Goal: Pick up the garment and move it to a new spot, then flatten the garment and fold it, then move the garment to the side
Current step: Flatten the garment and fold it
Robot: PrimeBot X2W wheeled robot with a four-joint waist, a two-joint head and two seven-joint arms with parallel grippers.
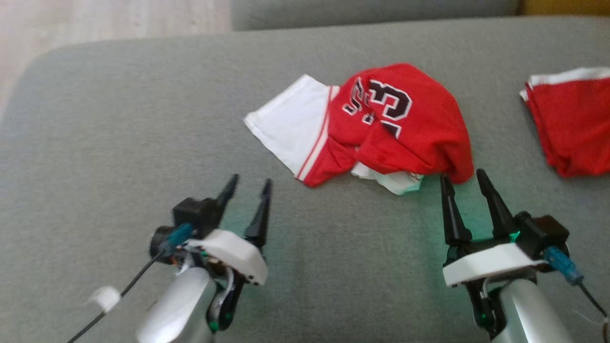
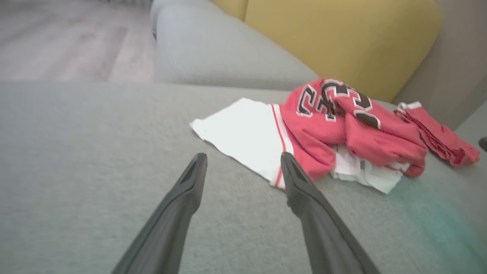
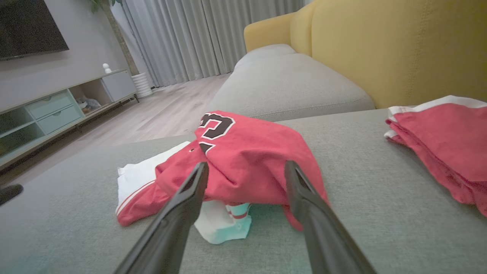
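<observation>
Head cam: we look steeply down on the sofa seat (image 1: 119,119). L/R wrist cams sit low, near it, facing along left hand (image 2: 242,156) and right hand (image 3: 246,164); all share the garment (image 1: 429,133).

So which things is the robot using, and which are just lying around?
For the job: crumpled red-and-white jersey, left claw, right claw, both open.
Just lying about: other red garment, yellow sofa back, TV cabinet.
</observation>
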